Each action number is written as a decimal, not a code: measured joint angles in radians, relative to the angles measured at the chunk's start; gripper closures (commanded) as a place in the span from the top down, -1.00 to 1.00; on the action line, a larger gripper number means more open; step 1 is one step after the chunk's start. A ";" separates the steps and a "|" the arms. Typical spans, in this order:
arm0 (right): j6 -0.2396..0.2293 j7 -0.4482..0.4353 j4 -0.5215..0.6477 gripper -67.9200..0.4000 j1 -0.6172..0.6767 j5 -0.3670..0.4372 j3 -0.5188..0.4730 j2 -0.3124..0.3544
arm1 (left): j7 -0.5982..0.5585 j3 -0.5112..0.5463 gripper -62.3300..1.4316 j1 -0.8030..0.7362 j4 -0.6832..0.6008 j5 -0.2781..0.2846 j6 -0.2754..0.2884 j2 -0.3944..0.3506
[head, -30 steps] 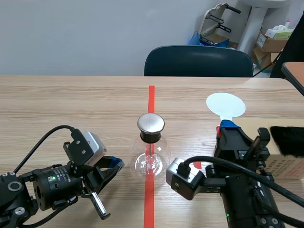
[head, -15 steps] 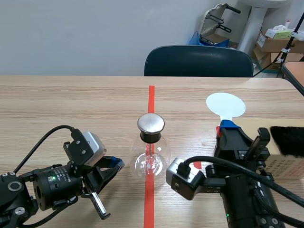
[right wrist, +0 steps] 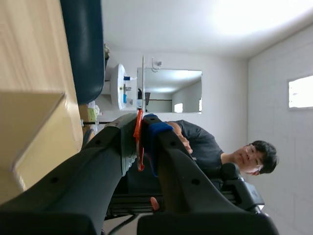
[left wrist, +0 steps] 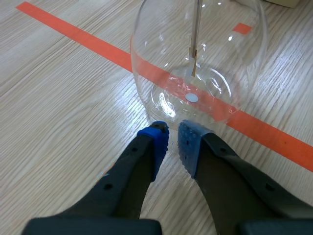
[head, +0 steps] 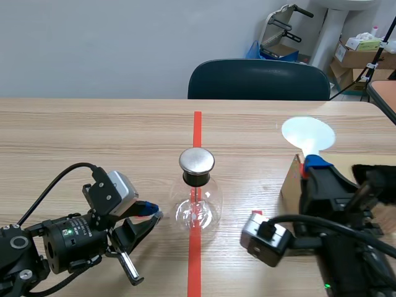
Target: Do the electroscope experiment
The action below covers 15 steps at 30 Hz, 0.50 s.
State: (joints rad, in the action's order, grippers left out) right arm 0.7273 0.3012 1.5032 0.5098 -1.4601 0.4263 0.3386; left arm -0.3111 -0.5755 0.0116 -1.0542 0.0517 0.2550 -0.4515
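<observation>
Glass flask [left wrist: 195,58] beside near-closed empty left end effector [left wrist: 173,139]; right end effector [right wrist: 143,128] clamps paddle [head: 308,135].

A dark blue chair [head: 258,79] stands behind the wooden surface [head: 93,136]. Against the wall beyond it are a folded metal frame [head: 286,28], a blue bag [head: 254,49] and 2 cardboard boxes [head: 352,55]. The right wrist view catches a person [right wrist: 200,142] in a dark top.

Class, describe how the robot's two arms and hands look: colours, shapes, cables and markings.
Both arms are black and chunky. The left arm carries a looping black cable and a silver-grey box. The left hand has blue dotted pads; the right hand has one blue, one grey-green.
</observation>
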 measured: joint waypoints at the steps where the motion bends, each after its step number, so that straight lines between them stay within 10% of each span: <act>1: -0.002 -0.038 0.000 -0.93 0.023 0.000 -0.040 0.000 | 0.000 0.000 -0.49 0.000 0.000 0.002 0.000 0.000; 15: -0.005 -0.672 0.000 -0.93 0.117 0.457 -0.517 0.000 | 0.006 0.000 -0.49 0.000 0.000 0.031 0.089 0.000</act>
State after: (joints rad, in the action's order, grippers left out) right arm 0.7223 -0.3710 1.5032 0.6266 -1.0035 -0.0910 0.3382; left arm -0.3046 -0.5755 0.0113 -1.0542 0.0822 0.3435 -0.4519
